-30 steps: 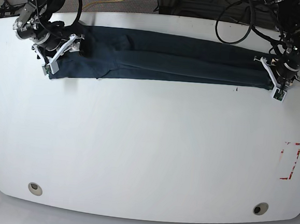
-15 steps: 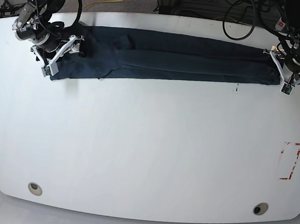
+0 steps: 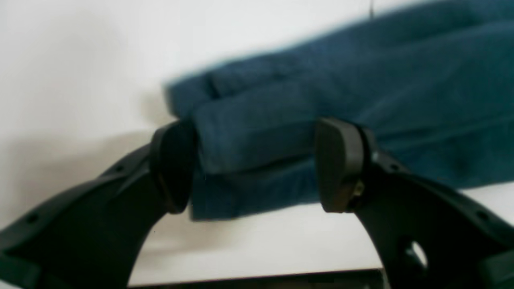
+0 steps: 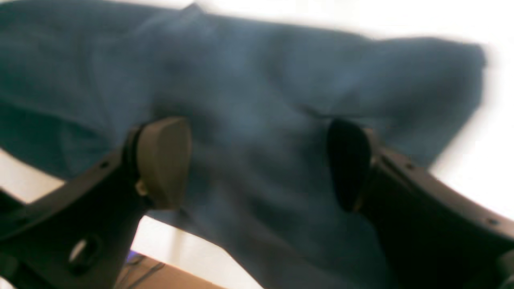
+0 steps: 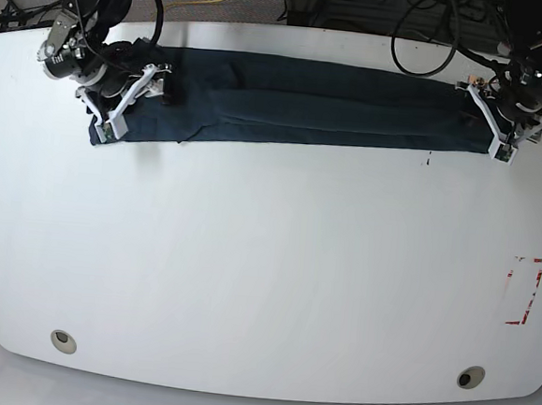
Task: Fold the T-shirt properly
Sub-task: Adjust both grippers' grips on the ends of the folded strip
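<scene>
We see the T-shirt (image 5: 307,102) folded into a long band across the far side of the white table (image 5: 267,258). Left tool (image 3: 257,164) partly open over one end, gripping nothing. Right tool (image 4: 257,160) spread wide over the other end.

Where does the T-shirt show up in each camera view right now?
Base: the T-shirt lies as a long folded band along the table's far edge.
Left wrist: one end fills the upper right.
Right wrist: cloth fills most of the frame.
Shared landmark: the white table.
</scene>
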Robot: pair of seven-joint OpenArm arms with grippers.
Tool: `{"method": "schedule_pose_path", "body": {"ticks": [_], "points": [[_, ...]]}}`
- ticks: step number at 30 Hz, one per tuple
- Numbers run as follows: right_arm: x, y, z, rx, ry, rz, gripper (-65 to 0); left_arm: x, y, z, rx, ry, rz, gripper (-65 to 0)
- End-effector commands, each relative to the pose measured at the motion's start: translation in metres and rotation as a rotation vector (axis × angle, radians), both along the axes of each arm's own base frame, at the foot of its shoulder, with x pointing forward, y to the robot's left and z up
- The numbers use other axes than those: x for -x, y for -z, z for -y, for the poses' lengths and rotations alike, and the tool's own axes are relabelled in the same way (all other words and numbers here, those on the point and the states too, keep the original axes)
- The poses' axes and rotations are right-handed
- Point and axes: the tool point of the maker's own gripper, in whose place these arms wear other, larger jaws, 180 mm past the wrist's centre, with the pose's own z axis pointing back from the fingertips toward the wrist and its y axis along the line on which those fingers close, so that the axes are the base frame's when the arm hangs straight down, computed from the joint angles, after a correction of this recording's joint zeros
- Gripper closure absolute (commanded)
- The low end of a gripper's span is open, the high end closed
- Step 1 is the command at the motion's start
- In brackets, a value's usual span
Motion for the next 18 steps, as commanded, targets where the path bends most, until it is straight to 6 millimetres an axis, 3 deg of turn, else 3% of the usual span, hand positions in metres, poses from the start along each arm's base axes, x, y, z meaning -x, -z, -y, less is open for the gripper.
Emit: {"method": "schedule_pose_path", "body": {"ticks": [1, 4, 7, 9, 12, 15, 18], "points": [[0.000, 0.008, 0.005, -0.023, 0.022, -0.012, -50.9, 0.004, 0.012, -0.009, 0.007, -0.017, -0.024, -42.1], [-0.002, 0.021, 0.015, -0.023, 0.045, -0.013, -50.9, 0.008, 0.031, -0.008, 0.057, -0.025, -0.041, -42.1], [-0.006, 0.031, 0.019, -0.020, 0.069, -0.005, -50.9, -0.001, 0.036, -0.011, 0.077, -0.027, -0.026, -42.1], [-0.018, 0.032, 0.022, -0.015, 0.078, 0.009, -50.9, -0.005, 0.040, -0.008, 0.094, -0.026, -0.027, -42.1], [-0.029, 0.042, 0.028, 0.004, 0.093, -0.006, -50.9, -0.020, 0.040, -0.009, 0.116, -0.039, -0.005, -42.1], [-0.049, 0.037, 0.032, 0.024, 0.096, 0.025, -50.9, -0.041, 0.032, -0.012, 0.120, -0.041, 0.029, -42.1], [-0.055, 0.032, 0.032, 0.032, 0.092, 0.039, -50.9, -0.052, 0.022, -0.010, 0.119, -0.035, 0.065, -42.2]]}}
